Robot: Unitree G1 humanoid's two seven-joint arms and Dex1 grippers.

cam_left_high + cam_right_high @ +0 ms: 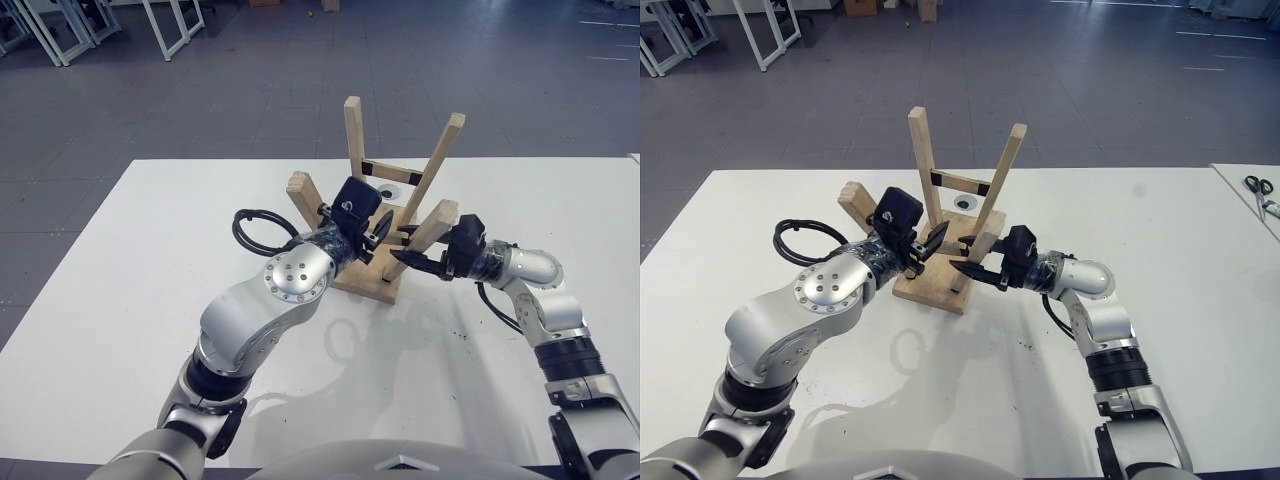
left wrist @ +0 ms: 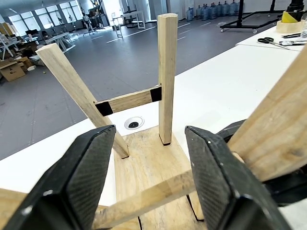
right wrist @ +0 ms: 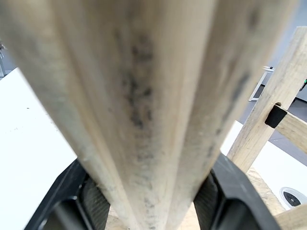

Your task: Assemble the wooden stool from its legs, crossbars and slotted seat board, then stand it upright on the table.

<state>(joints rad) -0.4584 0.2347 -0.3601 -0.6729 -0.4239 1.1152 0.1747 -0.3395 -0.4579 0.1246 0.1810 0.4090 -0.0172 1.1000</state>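
Observation:
The wooden stool lies upside down, its slotted seat board flat on the white table. Two far legs stand up from it, joined by a crossbar. My left gripper hangs open just above the board. The near crossbar runs below and beyond its fingers. The near left leg leans outward behind that arm's wrist. My right gripper is shut on the near right leg, about halfway up. That leg rises between both pads in the right wrist view.
A black cable loop hangs from my left arm's wrist. A round cable hole sits behind the far legs. Scissors rest on a neighbouring table at the right. Bare tabletop stretches to the left and front.

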